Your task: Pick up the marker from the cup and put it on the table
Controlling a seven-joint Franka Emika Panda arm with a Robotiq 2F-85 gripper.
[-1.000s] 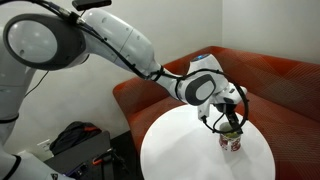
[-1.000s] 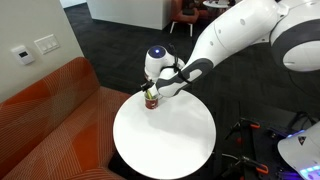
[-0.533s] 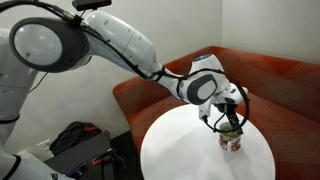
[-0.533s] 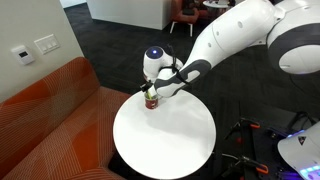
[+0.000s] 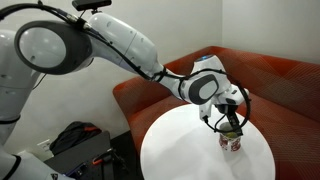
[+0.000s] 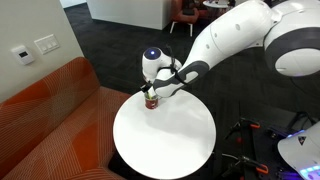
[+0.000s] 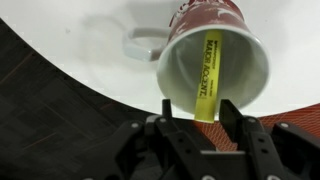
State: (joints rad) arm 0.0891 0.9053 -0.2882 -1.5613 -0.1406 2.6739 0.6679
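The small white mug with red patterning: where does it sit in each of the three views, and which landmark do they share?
In an exterior view: small white mug with red patterning, lower right.
In an exterior view: mug just left of centre.
Wrist view: mug upper right, opening toward the camera.
Shared landmark: the round white table beneath it.

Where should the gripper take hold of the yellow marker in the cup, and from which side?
Take the marker by its upper end, where it leans on the cup rim, coming down from above. It stands tilted inside the cup, so only that end is free, and the gripper, open, sits either side of it.
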